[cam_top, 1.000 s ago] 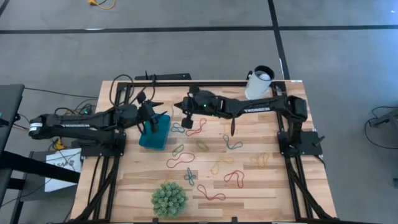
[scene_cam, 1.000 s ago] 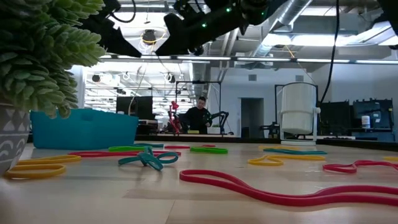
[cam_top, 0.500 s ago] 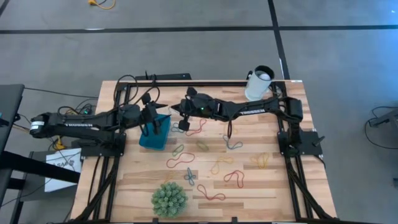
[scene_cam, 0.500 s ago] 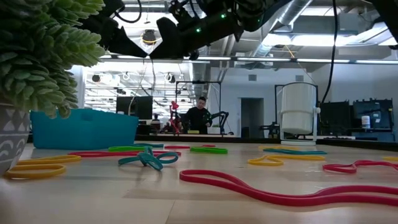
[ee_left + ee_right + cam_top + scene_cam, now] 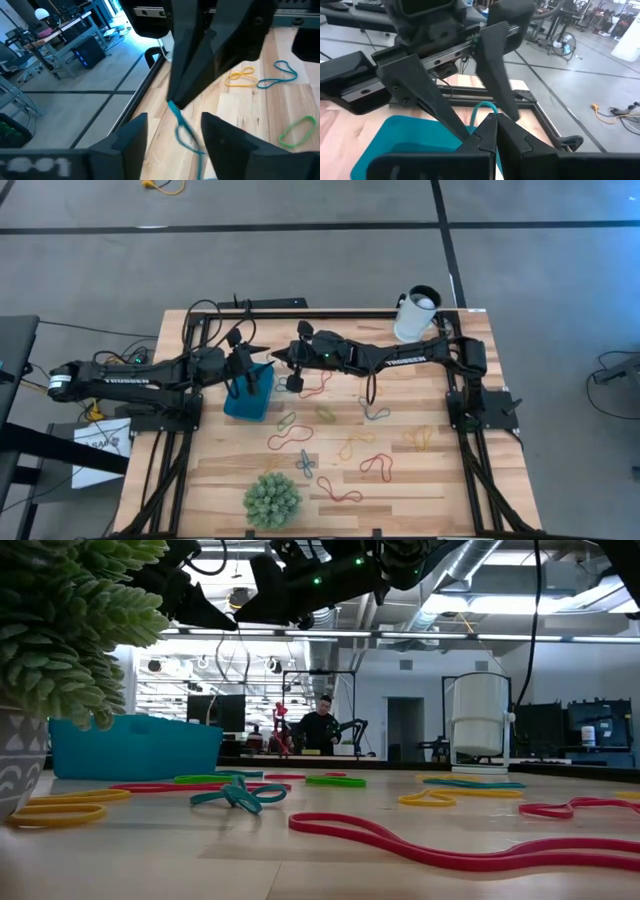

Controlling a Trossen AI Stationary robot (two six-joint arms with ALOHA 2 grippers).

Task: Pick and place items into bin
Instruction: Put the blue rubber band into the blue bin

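As before, left gripper nearer bin point(image 5: 249, 394)

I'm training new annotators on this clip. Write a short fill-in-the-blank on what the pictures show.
1. The right tool is shut on a ___ band.
2. The bin sits below the ___ tool.
3. The white cup stands at the table's far ___ corner.

Missing words: teal; left; right

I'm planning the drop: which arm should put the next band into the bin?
Left. The right gripper is shut on a blue band right at the bin's edge, so it likely needs to hand it to the left gripper. The left gripper hangs open over the bin.
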